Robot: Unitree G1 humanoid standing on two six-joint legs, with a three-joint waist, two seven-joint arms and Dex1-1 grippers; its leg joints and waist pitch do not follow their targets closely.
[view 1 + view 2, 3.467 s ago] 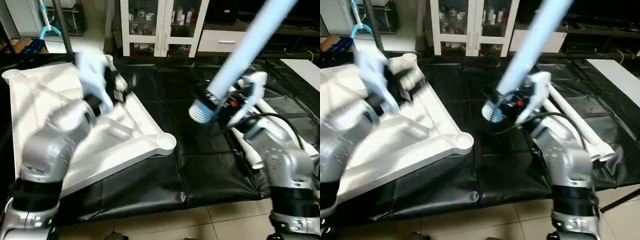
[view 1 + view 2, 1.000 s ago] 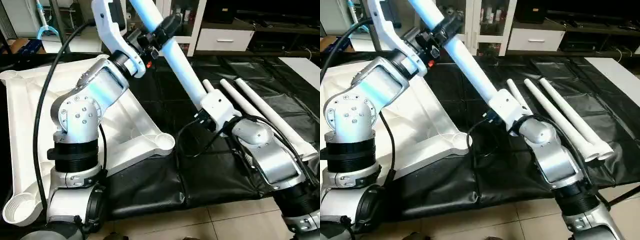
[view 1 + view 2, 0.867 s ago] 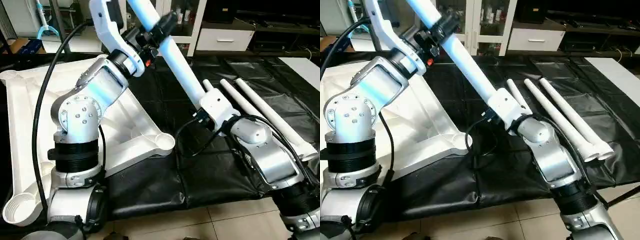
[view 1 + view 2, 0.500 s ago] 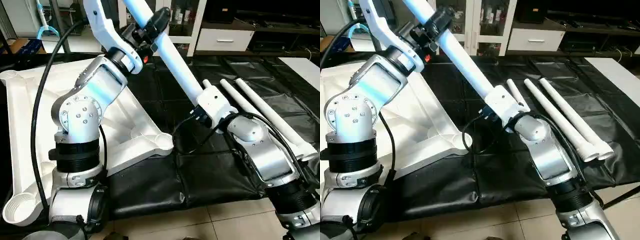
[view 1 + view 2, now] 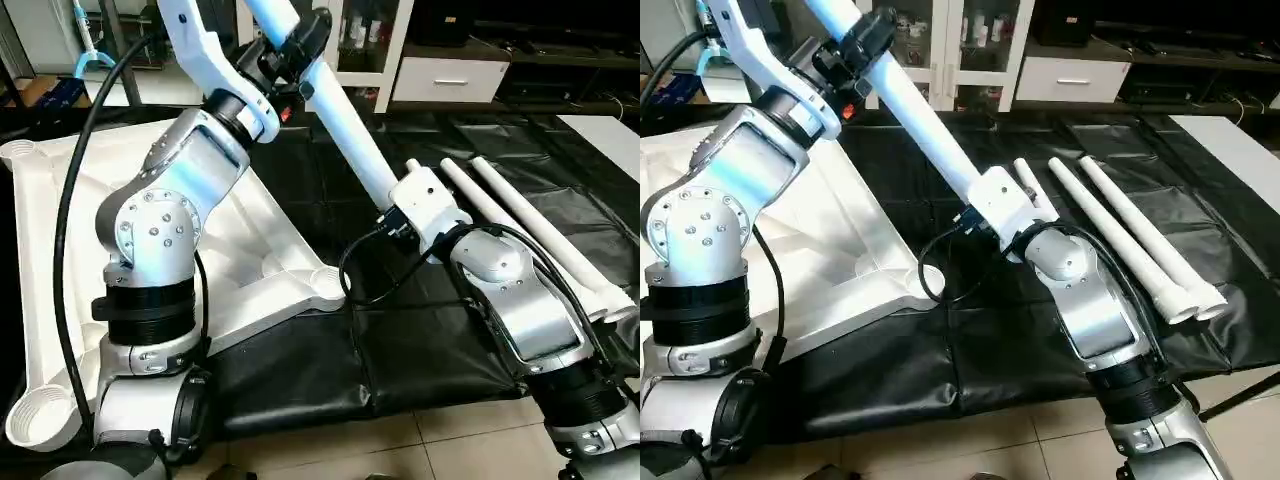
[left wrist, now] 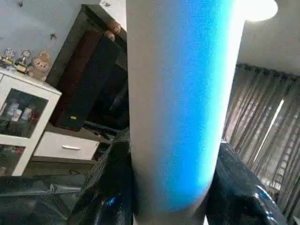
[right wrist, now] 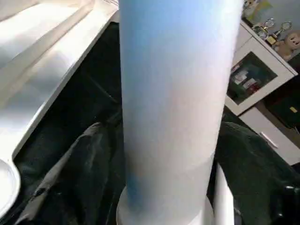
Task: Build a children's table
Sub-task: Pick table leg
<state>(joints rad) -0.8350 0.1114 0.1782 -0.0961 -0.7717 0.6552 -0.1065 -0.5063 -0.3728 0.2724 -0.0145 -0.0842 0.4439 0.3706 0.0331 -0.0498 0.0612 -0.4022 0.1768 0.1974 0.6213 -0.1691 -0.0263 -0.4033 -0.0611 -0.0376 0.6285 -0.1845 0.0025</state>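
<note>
The white tabletop (image 5: 50, 250) lies underside up on the left, its ribs and round corner sockets (image 5: 325, 285) showing. One long white leg (image 5: 345, 120) slants up from the middle toward the upper left. My left gripper (image 5: 305, 30) is raised high and shut on the leg's upper part, black fingers (image 6: 108, 187) pressed to both sides. My right gripper (image 7: 168, 140) is at the leg's lower end, behind its white wrist housing (image 5: 425, 205). It is open, fingers (image 7: 79, 159) standing off either side of the tube. Three more legs (image 5: 540, 230) lie side by side on the right.
A black cover (image 5: 420, 350) spreads under everything, with tiled floor (image 5: 450, 440) at its near edge. A white glass-door cabinet (image 5: 350, 40) and a white drawer unit (image 5: 450, 75) stand behind. A black cable (image 5: 360, 270) loops from my right wrist near the tabletop's corner socket.
Both arms have shifted the held leg a little to the left. The left fingers have closed tighter on it, and the right fingers have spread away from it.
</note>
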